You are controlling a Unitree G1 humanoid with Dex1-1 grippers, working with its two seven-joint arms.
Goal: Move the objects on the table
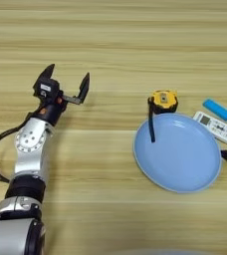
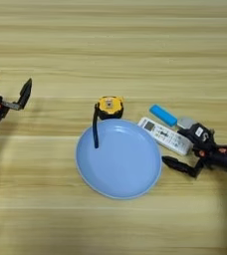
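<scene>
Light wooden table [image 1: 115,45] with horizontal plank grain, filling both views edge to edge. Toward the right of centre, a round light-blue plate [image 2: 118,159], nothing resting in its bowl except the end of a black strap. Just behind its far rim, a yellow-and-black tape measure [image 2: 109,106], touching or nearly touching the plate's edge, strap [image 2: 94,130] trailing down over the rim onto the blue surface. Right of the plate, a white slim remote control [image 2: 164,135], lying diagonally with its near end close beside the rim; behind it and just apart, a small bright blue rectangular block [image 2: 163,115]. Right gripper [image 2: 186,149] low at the remote's outer end, fingers spread wide, one black finger [image 2: 179,166] stretched along the table toward the plate, the other up by the remote's tip; closed on nothing. Left gripper [image 1: 67,85] far off on the left side of the table, well apart from every object, fingers open in a wide V and holding nothing, apparently idle. Step in hand, by judgement: approach to the remote, grasp not yet made. Next move likely to call for straddling the remote's narrow width squarely, closing firmly, then lifting without nudging the plate or the blue block close by.
</scene>
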